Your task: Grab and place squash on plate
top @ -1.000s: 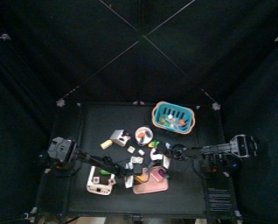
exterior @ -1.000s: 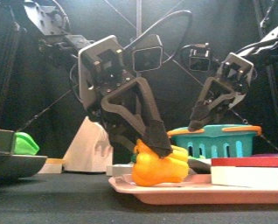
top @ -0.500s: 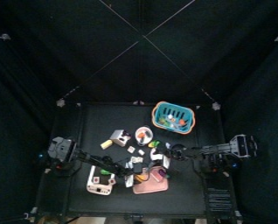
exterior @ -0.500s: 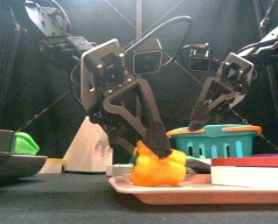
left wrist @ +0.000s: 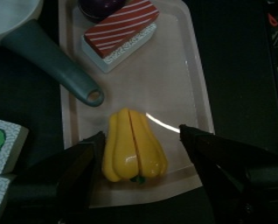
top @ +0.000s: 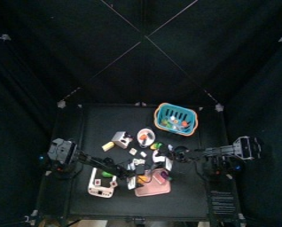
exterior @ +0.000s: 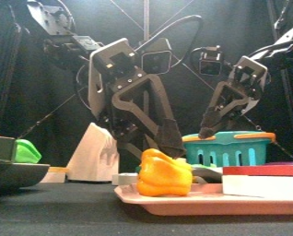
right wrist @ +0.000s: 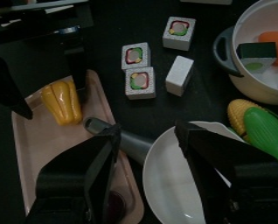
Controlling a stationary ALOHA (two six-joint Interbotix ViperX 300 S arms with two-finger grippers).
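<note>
Left end effector [left wrist: 139, 166] hangs open over the ribbed yellow-orange squash [left wrist: 133, 145]

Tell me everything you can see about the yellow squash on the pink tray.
The squash is yellow-orange, glossy and ribbed like a plastic toy, with a small dark stem at one end. It lies on its side on the pink tray, near one end. The left gripper hangs open above it, jaws spread to either side, not touching it. A piece of salmon sushi sits at the tray's other end, apart from it.

Yellow ridged squash [left wrist: 133, 145]: 1. Pink rectangular tray [left wrist: 191, 80]: 1. Teal slatted basket [exterior: 229, 147]: 1. Square sushi-roll blocks [right wrist: 141, 80]: 3.
</note>
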